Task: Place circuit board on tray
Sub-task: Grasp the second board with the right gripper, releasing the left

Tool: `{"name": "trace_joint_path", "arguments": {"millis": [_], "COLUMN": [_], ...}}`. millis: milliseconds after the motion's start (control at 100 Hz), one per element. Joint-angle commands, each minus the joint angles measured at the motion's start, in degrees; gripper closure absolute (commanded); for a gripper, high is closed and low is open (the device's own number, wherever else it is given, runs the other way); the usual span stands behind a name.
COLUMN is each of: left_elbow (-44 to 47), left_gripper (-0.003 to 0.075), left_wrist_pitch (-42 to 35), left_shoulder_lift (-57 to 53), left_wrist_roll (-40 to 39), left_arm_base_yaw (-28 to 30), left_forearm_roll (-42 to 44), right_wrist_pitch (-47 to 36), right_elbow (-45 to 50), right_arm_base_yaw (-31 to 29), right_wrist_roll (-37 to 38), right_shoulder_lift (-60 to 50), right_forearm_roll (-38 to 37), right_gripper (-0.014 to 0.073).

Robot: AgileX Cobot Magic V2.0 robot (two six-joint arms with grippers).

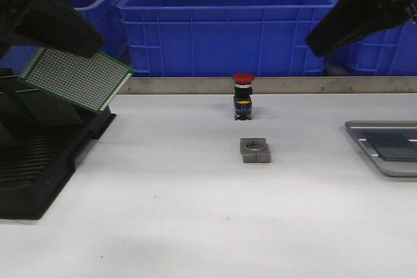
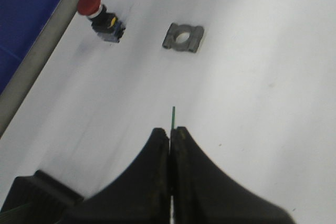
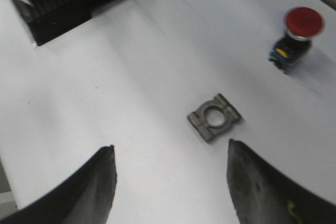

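**A:** Where are the two arms?

**B:** In the front view the left gripper (image 1: pixel 65 47) hangs in the upper left of the frame, above the black slotted rack (image 1: pixel 39 161). It is clamped on a green perforated circuit board (image 1: pixel 78 79), which is held clear of the rack and tilted, its lower right corner dipping toward the table (image 1: pixel 195 226). The left wrist view confirms it: the two fingers (image 2: pixel 152 182) are pressed almost together, with only the thin green edge of the board (image 2: pixel 173 116) poking out between them.

**A:** And the right one?

**B:** The right gripper (image 1: pixel 319 43) slants in from the upper right of the front view, high over the table. In its wrist view the fingers (image 3: pixel 100 182) stand wide apart with nothing between them.

**A:** Where's the tray?

**B:** The silver-grey metal tray (image 1: pixel 365 144) sits at the right edge of the front view, partly cut off. A dark green board (image 1: pixel 394 146) already lies flat inside it. The held board is well apart from it, across the table.

**A:** Anything else? Any writing?

**B:** A red-capped push button (image 1: pixel 243 96) stands at centre, with a grey metal clamp block (image 1: pixel 255 150) just in front of it. Blue plastic bins (image 1: pixel 215 24) line the back. No labels or text are legible.
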Motion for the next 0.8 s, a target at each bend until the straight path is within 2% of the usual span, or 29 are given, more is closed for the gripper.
{"name": "trace_joint_path", "arguments": {"millis": [0,150,380,590,790], "left_elbow": [-1.7,-1.7,-1.7,-1.7,-1.7], "left_gripper": [0.0740,0.0740,0.0740,0.0740,0.0740], "left_wrist_pitch": [1.1,7.0,14.7,18.2,18.9], "left_shoulder_lift": [-1.6,-1.6,-0.8,0.2,0.2], "left_wrist_roll": [0.3,3.0,3.3,3.3,3.3], "left_arm_base_yaw": [-1.2,-1.2,-1.2,-1.2,-1.2], "left_forearm_roll": [-7.1,-14.2,-16.9,-17.5,-17.5], "right_wrist_pitch": [-0.2,-2.0,-4.9,-6.9,-8.9], "right_elbow": [-1.8,-1.8,-1.8,-1.8,-1.8], "right_arm_base_yaw": [4.1,11.7,21.0,26.0,27.5], "right_wrist_roll": [-2.0,-4.7,-10.1,-10.1,-10.1], "right_shoulder_lift": [-2.2,-2.2,-2.2,-2.2,0.8], "right_forearm_roll": [3.3,3.3,3.4,5.5,13.0], "right_gripper": [0.0123,0.0120,0.0120,0.0120,0.0121]}}
